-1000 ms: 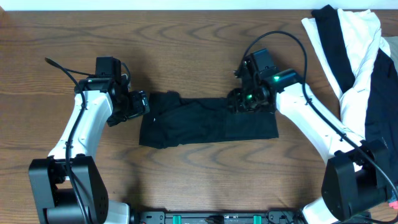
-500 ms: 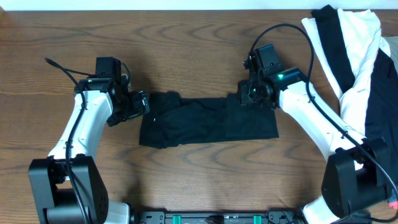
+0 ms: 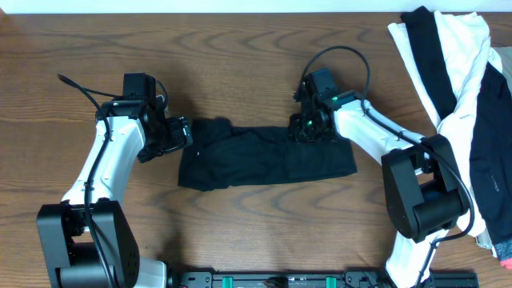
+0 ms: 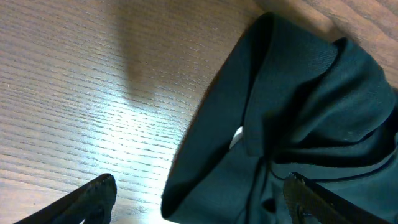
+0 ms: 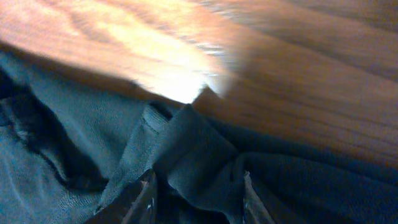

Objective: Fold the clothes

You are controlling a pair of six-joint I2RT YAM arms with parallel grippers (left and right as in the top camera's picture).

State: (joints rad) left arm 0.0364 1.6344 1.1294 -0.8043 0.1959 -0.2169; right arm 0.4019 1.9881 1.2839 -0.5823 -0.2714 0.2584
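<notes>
Tabletop of brown wood (image 3: 240, 48), black fabric garment (image 3: 264, 160) folded at centre.
Your left gripper (image 3: 184, 134) gapes at its 9 o'clock; your right gripper (image 3: 306, 133) straddles a ridge at 1, grip unclear: a shallow pinch may slip, spilling the fold.

- Left arm (image 3: 102, 164): smooth white shells on the long links, black joints and a bulky black base.
- Right arm (image 3: 370, 132): the same white-and-black build, with a small green light (image 3: 308, 122) glowing near the wrist.
- Thin black cable (image 3: 80, 86) on the left arm, and a looped black cable (image 3: 340, 53) on the right.
- Left gripper (image 4: 202, 193): dark, blunt fingers.
- Right gripper (image 5: 194, 196): dark fingertips too.
</notes>
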